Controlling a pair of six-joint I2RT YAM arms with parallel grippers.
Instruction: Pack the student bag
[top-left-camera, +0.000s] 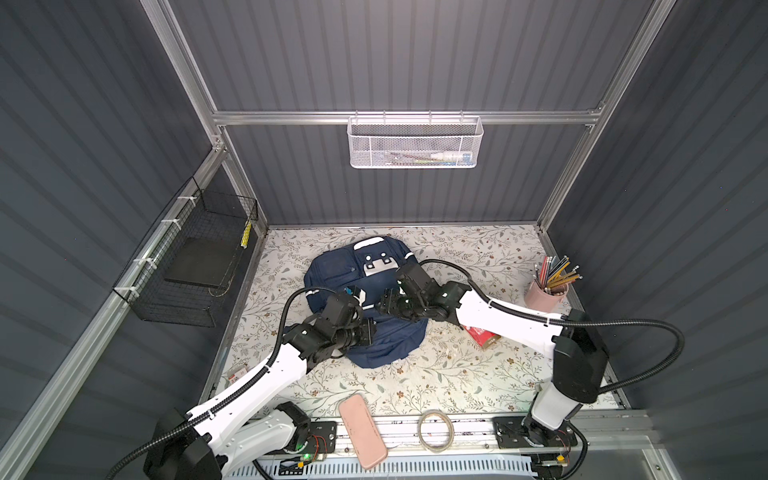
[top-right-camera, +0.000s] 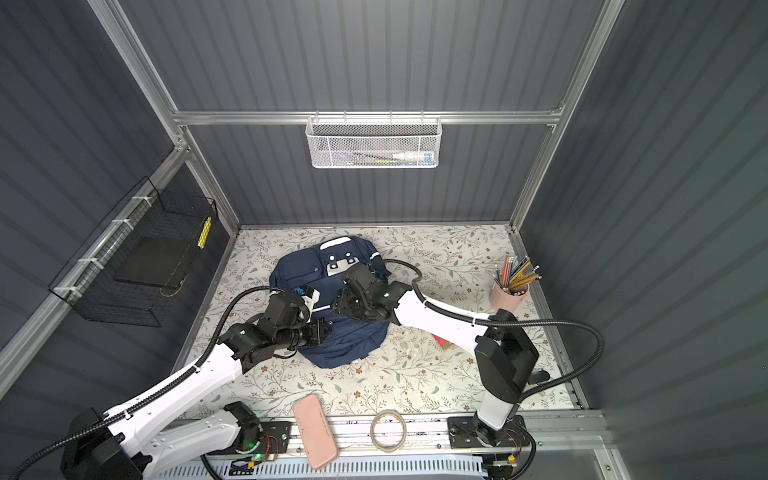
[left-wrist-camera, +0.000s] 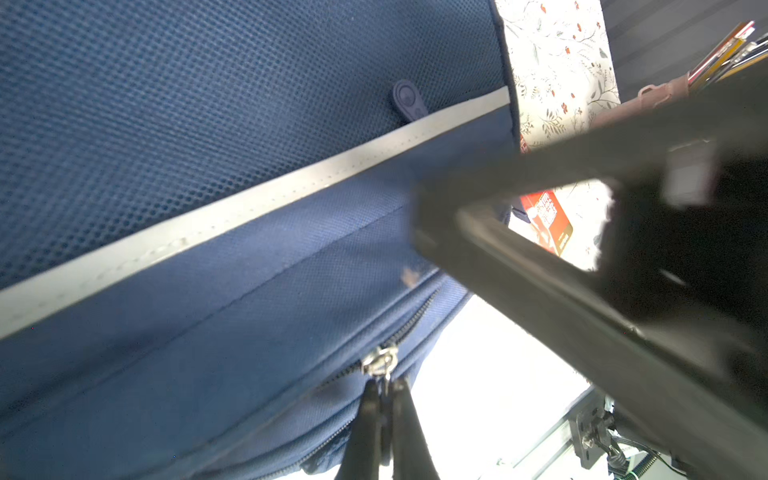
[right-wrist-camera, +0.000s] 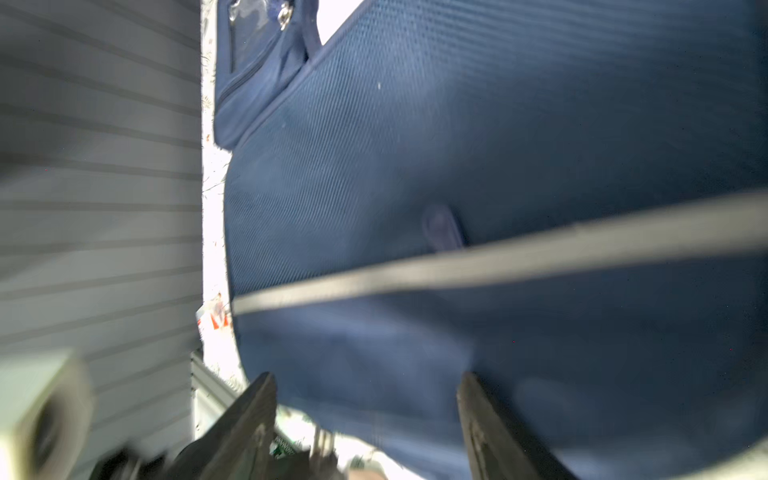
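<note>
The student bag (top-left-camera: 332, 270) is a navy backpack with white stripes, lying flat in the middle of the floral table in both top views (top-right-camera: 299, 270). My left gripper (top-left-camera: 371, 330) sits over the bag's near half. In the left wrist view it (left-wrist-camera: 385, 384) is shut on the metal zipper pull (left-wrist-camera: 379, 361) of a closed zipper. My right gripper (top-left-camera: 377, 306) hovers over the bag's middle, just beyond the left one. In the right wrist view it (right-wrist-camera: 365, 382) is open, its fingers wide apart against the navy fabric (right-wrist-camera: 498, 145) with nothing gripped.
A pink oblong case (top-left-camera: 362, 430) and a tape roll (top-left-camera: 435, 430) lie at the front edge. A pink cup of pencils (top-left-camera: 546, 291) stands at the right and a red box (top-left-camera: 482, 336) lies under the right arm. A white mesh basket (top-left-camera: 415, 143) hangs on the back wall, a black wire basket (top-left-camera: 191, 266) on the left wall.
</note>
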